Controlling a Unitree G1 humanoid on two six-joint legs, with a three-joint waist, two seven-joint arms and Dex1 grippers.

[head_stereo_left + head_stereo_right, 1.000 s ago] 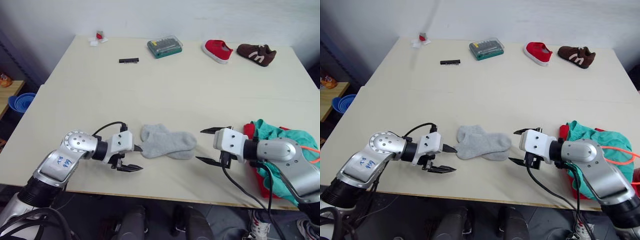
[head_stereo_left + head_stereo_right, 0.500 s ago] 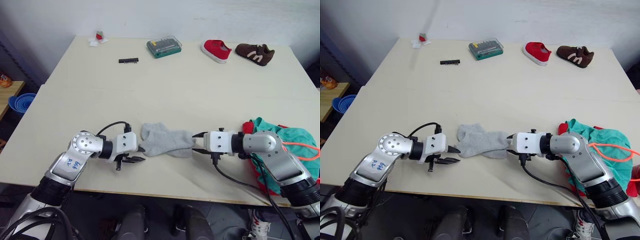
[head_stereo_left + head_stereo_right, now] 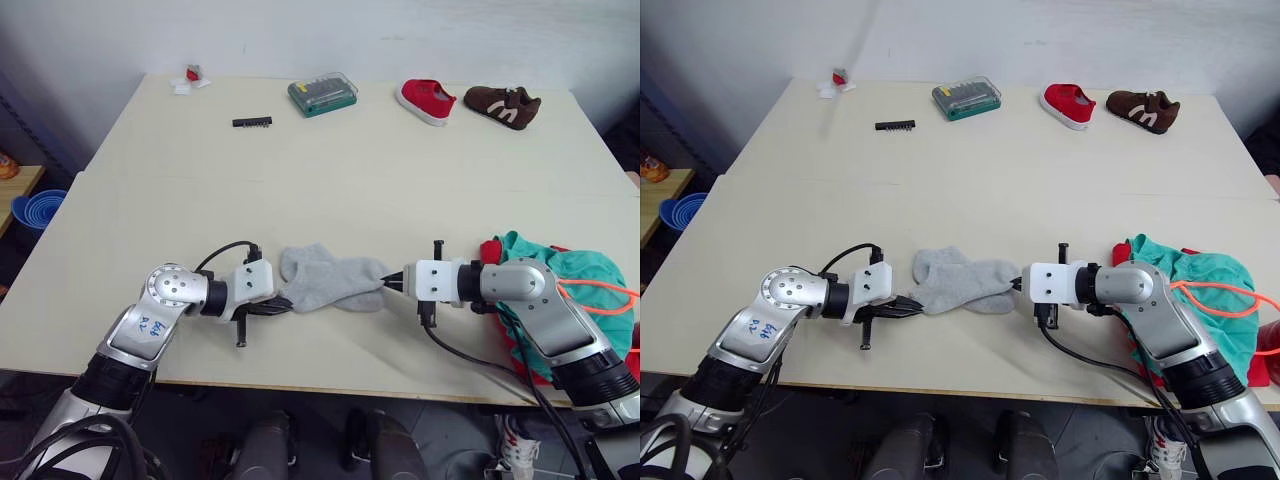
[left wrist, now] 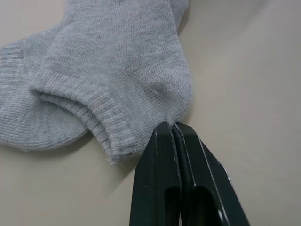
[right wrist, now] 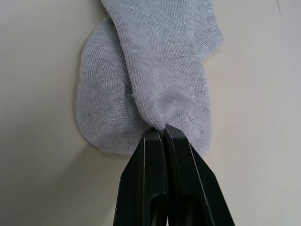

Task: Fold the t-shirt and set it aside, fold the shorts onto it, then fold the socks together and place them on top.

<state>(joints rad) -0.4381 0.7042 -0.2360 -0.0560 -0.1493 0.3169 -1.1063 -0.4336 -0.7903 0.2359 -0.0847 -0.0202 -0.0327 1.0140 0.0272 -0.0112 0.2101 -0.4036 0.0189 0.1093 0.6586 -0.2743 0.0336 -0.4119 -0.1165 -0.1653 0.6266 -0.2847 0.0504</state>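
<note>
Two grey socks (image 3: 330,281) lie overlapped near the table's front edge, one on top of the other. My left gripper (image 3: 283,303) is shut on the cuff edge of the upper sock (image 4: 117,89); its fingertips (image 4: 164,136) pinch the knit. At the other end, my right gripper (image 3: 392,285) is shut on the toe of the upper sock (image 5: 164,80). The teal shorts (image 3: 560,280) lie bunched at the front right, orange drawstring showing, on top of the red t-shirt (image 3: 496,254), which shows just at the edges.
Along the table's far edge sit a green case (image 3: 323,93), a red shoe (image 3: 426,100), a brown shoe (image 3: 506,105), a black bit strip (image 3: 252,122) and a small red-and-white item (image 3: 188,78). Blue bowls (image 3: 38,206) stand off the table, left.
Both grippers were open on either side of the socks; they have moved inward and shut on the socks' two ends.
</note>
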